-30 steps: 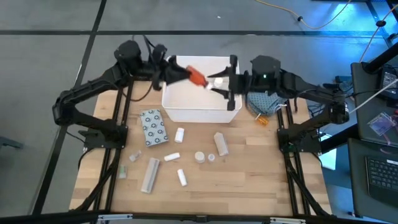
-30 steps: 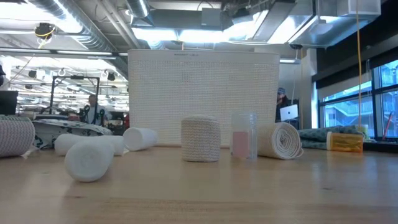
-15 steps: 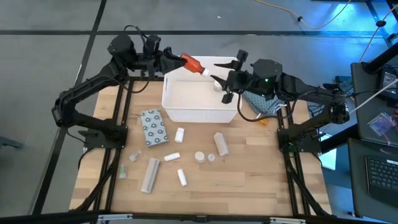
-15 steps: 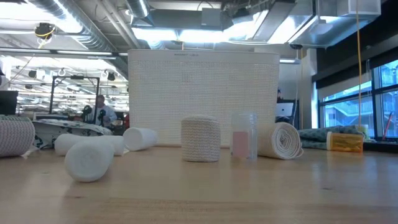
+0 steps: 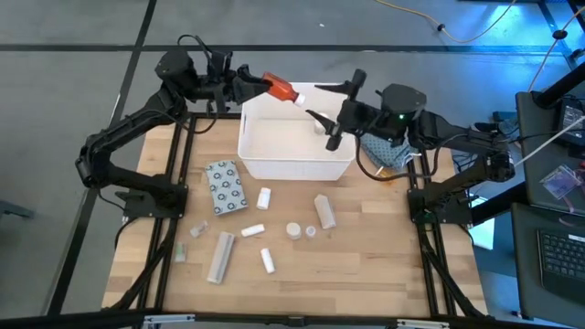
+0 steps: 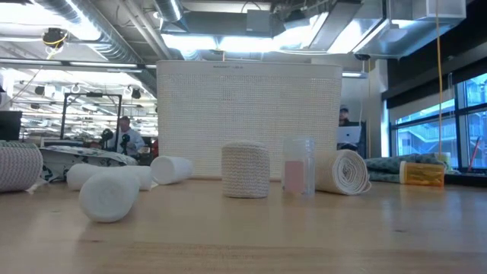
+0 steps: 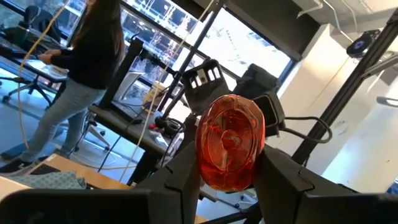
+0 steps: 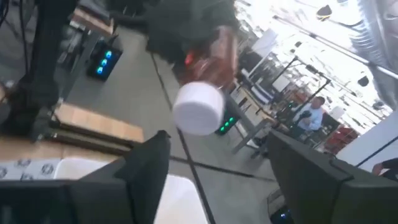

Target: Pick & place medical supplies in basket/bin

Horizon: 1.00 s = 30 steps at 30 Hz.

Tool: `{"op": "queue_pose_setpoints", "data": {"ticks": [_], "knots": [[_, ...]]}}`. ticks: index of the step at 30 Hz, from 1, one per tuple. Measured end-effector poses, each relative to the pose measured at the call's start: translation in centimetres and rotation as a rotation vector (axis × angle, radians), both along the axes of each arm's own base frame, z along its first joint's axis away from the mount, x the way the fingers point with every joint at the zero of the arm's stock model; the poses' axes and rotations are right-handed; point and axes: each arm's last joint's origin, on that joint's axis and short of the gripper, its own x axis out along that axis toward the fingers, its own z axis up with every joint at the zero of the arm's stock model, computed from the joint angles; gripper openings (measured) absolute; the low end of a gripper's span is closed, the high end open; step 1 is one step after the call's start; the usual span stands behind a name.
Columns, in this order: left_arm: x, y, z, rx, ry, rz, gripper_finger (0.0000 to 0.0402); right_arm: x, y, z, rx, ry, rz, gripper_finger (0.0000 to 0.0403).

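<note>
We are holding the red bottle [image 5: 279,90] in the left pincer [image 5: 265,86], pinching it above the far-left corner of the white bin [image 5: 297,164]. The right pincer [image 5: 322,100] is hanging spread over the bin's far right side, facing the bottle's white cap. Step in hand, we are judging: handover or drop. Next move is calling for closing the right pincer on the cap while the left keeps the bottle raised. Rolls [image 5: 324,211] are waiting on the table [image 5: 366,265].

Wooden table [image 5: 366,274] with tub [image 5: 294,168], rolls [image 5: 324,212]
</note>
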Motion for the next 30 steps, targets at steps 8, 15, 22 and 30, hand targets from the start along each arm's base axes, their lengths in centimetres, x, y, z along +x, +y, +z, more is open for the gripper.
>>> {"op": "queue_pose_setpoints", "data": {"ticks": [8, 15, 22, 30], "knots": [[0.0, 0.0, 0.1, -0.013, -0.011, -0.004, 0.0121, 1.5, 0.0, -0.5, -0.014, -0.027, 0.046, 0.0296], [-0.1, -0.1, 0.5, -0.012, -0.041, -0.01, 0.0119, 2.9, 0.1, -0.4, -0.058, -0.097, 0.059, 0.0288], [-0.1, -0.1, 0.5, -0.012, -0.044, -0.011, 0.012, 3.2, 0.4, -0.2, -0.074, -0.128, 0.069, 0.0238], [-0.2, -0.3, 0.9, -0.005, -0.078, -0.031, 0.0122, 3.2, 0.4, -0.2, -0.075, -0.13, 0.067, 0.0178]]}}
